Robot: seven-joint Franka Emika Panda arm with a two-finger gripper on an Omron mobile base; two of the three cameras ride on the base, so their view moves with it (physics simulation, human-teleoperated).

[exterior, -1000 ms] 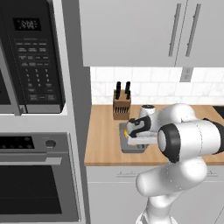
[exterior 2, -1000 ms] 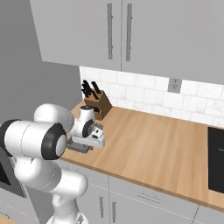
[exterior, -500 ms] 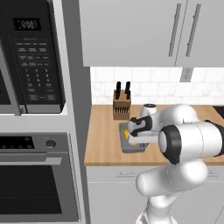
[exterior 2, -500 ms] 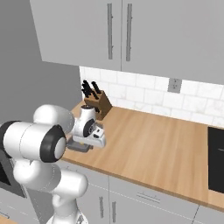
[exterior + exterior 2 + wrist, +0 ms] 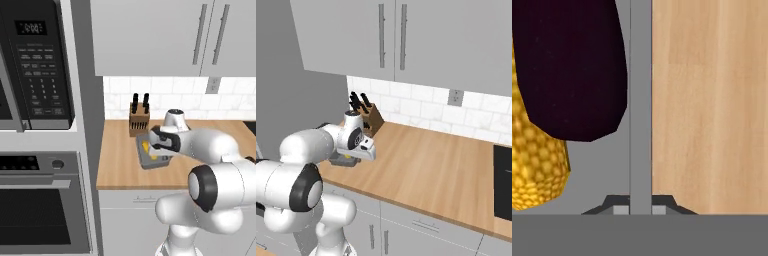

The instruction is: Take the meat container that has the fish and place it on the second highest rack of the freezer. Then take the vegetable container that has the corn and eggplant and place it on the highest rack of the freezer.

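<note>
straddling the rim of the vegetable container (image 5: 640,100), the gripper (image 5: 640,207) has its fingers (image 5: 621,209) one on each side of the grey wall, pressed shut on it; the eggplant (image 5: 572,65) and corn (image 5: 534,160) lie inside, touching, just above the wooden bench (image 5: 117,165) near the knife block (image 5: 138,117). the arm and the container have moved up over the last second, so the grasp looks to be holding, with the lift begun
</note>
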